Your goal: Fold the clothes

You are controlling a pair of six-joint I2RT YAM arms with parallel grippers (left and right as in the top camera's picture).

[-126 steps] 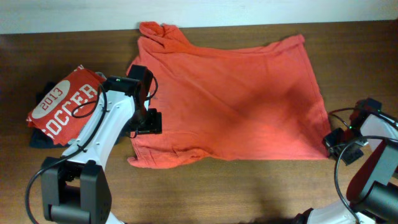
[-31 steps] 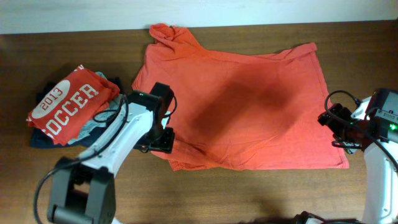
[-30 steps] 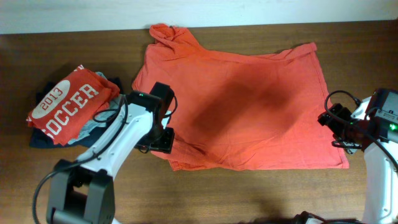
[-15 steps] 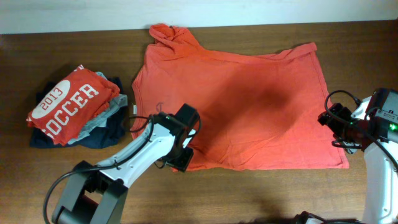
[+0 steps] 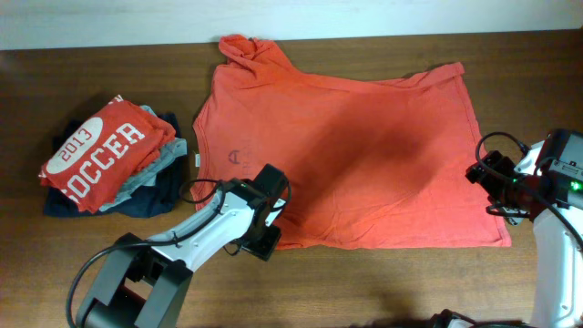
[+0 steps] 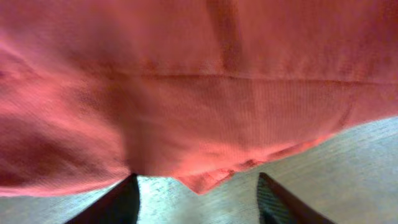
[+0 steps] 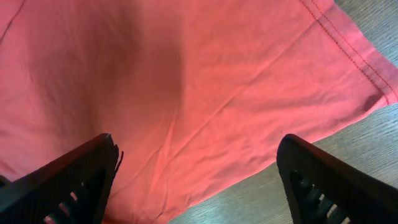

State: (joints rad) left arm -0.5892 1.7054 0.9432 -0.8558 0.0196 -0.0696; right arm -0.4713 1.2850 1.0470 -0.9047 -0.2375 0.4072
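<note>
The clothes, one large orange-red T-shirt [image 5: 355,155], lie spread flat across the middle of the table, collar toward the left. My left gripper [image 5: 262,239] is low at the shirt's front-left edge. In the left wrist view its gripper [image 6: 199,208] stands open over bare wood, and a small corner of the edge [image 6: 200,182] pokes toward the gap without being pinched. My right gripper [image 5: 487,191] hovers at the shirt's right edge. Seen from the right wrist, it [image 7: 199,193] is wide open above the fabric [image 7: 186,93], holding nothing.
A pile of folded garments sits at the left, topped by a red shirt printed "2013 SOCCER" [image 5: 96,153] over grey and navy pieces [image 5: 150,193]. Bare wooden table [image 5: 392,282] runs along the front. The table's back edge meets a white wall [image 5: 109,23].
My left gripper has moved right and toward the front, from the shirt's left edge to its front edge, uncovering a small dark mark on the fabric. The right arm has risen and its gripper has opened.
</note>
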